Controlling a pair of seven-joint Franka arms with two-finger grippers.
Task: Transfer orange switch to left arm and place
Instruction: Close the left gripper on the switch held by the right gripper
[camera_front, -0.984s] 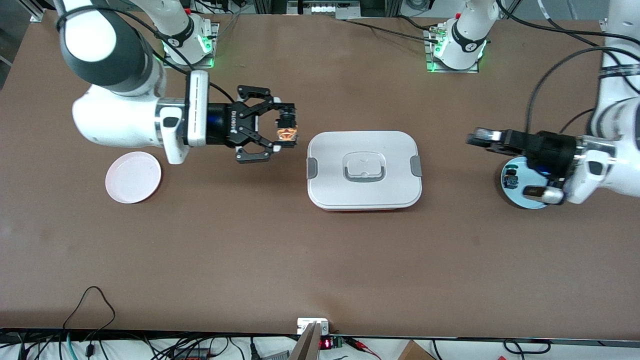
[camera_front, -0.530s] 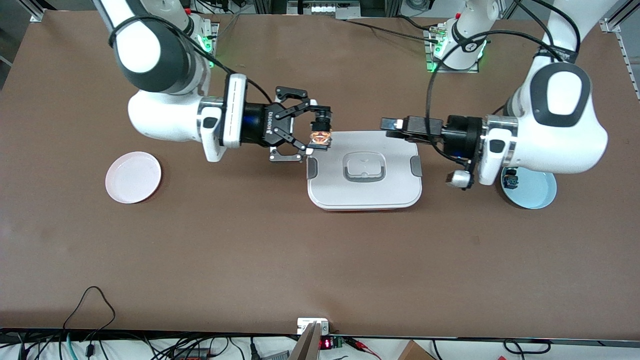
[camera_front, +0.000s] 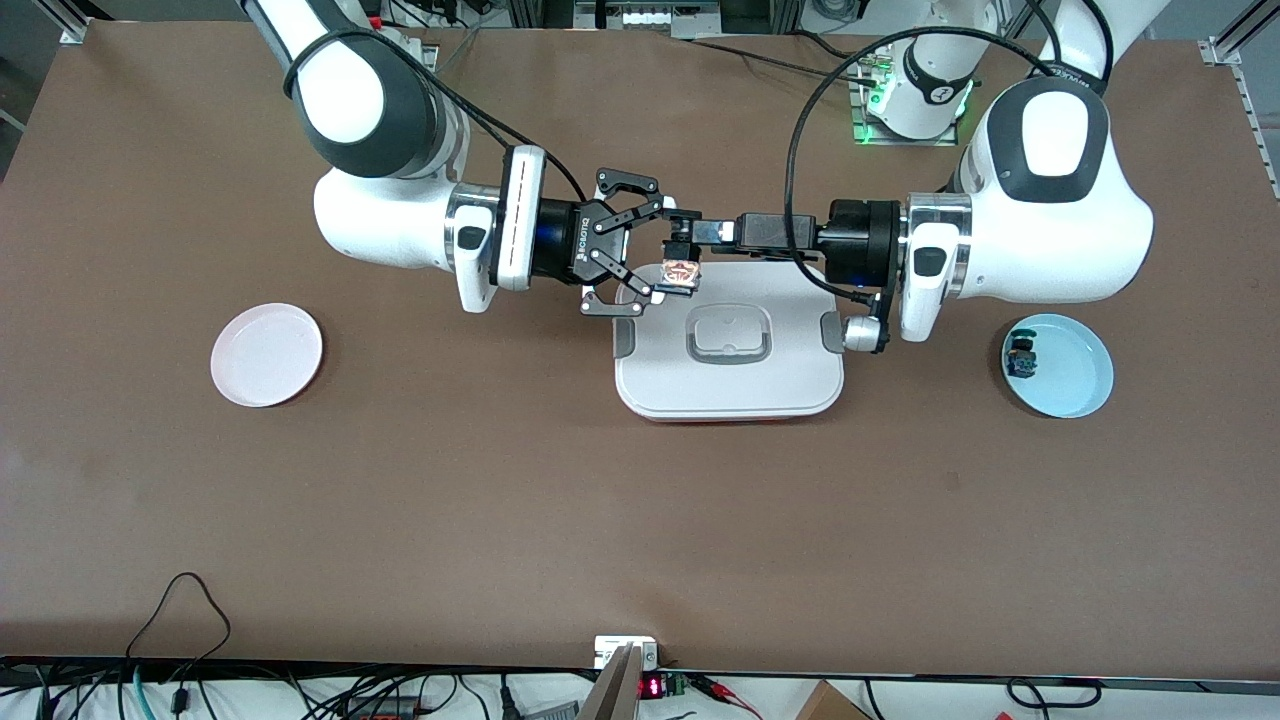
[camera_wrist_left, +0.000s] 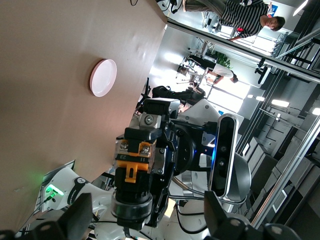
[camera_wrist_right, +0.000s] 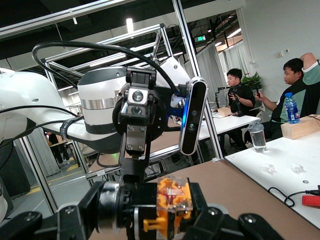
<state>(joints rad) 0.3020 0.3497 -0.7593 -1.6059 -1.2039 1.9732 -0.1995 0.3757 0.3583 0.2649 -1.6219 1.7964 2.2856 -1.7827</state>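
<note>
The orange switch (camera_front: 680, 270) has a black body and an orange part. My right gripper (camera_front: 673, 256) is shut on it and holds it in the air over the edge of the white box (camera_front: 730, 385) that is farther from the front camera. In the right wrist view the switch (camera_wrist_right: 167, 202) sits between my right gripper's (camera_wrist_right: 162, 222) jaws. My left gripper (camera_front: 700, 232) meets it from the left arm's end of the table. In the left wrist view the left gripper (camera_wrist_left: 146, 212) is open, with the round end of the switch (camera_wrist_left: 132, 180) between its spread fingers (camera_wrist_left: 75, 220), not touching them.
A pink plate (camera_front: 266, 354) lies toward the right arm's end of the table and also shows in the left wrist view (camera_wrist_left: 103, 77). A light blue plate (camera_front: 1070, 375) toward the left arm's end holds a small blue and green switch (camera_front: 1020, 358).
Both arms have moved toward each other and now meet over the box. The right gripper carried the switch there. The left gripper left the blue plate and came round the switch's end.
</note>
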